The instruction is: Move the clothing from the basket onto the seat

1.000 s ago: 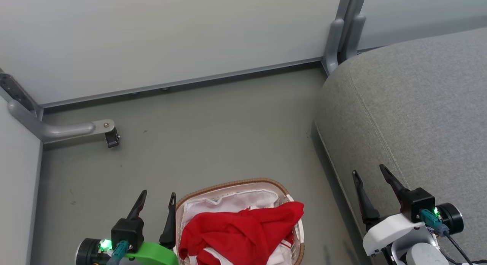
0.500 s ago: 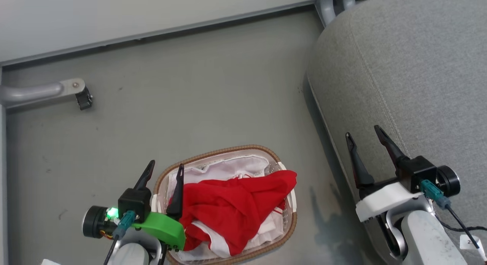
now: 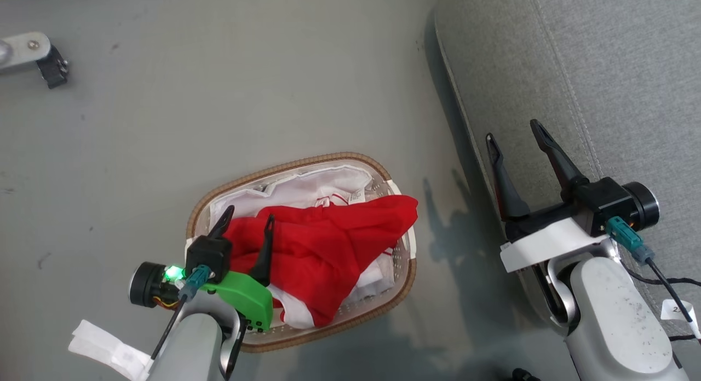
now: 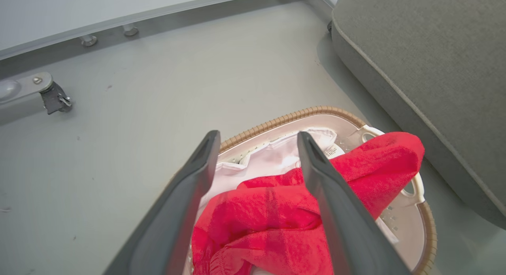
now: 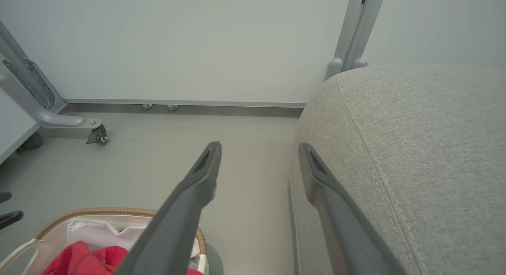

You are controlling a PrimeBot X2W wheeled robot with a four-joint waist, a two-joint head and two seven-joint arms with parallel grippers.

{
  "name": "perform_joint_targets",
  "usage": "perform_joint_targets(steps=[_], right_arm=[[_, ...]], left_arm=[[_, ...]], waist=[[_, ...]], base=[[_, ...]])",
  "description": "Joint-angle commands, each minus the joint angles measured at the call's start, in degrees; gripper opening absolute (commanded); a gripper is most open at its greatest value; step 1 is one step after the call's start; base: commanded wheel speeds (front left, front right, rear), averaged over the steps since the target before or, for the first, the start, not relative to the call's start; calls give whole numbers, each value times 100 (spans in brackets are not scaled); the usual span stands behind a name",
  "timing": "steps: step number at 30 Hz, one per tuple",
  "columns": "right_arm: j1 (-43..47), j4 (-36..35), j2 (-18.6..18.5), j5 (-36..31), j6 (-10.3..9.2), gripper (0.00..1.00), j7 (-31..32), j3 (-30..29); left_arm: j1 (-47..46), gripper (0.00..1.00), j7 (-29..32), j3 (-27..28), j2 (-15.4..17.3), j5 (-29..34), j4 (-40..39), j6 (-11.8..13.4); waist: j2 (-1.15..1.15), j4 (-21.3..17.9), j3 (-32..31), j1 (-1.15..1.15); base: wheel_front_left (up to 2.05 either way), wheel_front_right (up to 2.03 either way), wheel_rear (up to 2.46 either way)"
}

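With the head view now tipped downward, the left gripper point(image 3: 250, 213), jaws spread, has moved from beside the basket point(image 3: 285, 165) to over the clothing point(image 3: 328, 238) heaped inside at lower centre, likely ready to grab it, while the right gripper point(image 3: 511, 130), equally spread, hangs empty over the seat point(image 3: 602, 69) edge at right.

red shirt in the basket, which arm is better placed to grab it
Left. The left gripper hangs open directly over the red shirt in the basket; the right gripper, also open, is off by the seat edge.
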Motion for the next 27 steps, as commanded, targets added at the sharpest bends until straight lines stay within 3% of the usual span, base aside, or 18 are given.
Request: perform_joint_targets(steps=[1,16,27], right_arm=[[-108,-44,-3,7,-4,100,-27,21],[-491,-197,42,54,-4,100,-27,295],[-654,-264,93,76,-4,100,-27,404]], left_arm=[[-175,100,-3,-36,46,-11,117,-1],[-1048,100,-3,-409,101,-153,1532,-1],[-1674,100,-2,-1200,392,189,1927,-1]], waist=[[0,-158,485,-1],[0,-260,1250,-1],[0,-456,1686,-1]], base=[[0,0,0],[0,0,0],[0,0,0]])
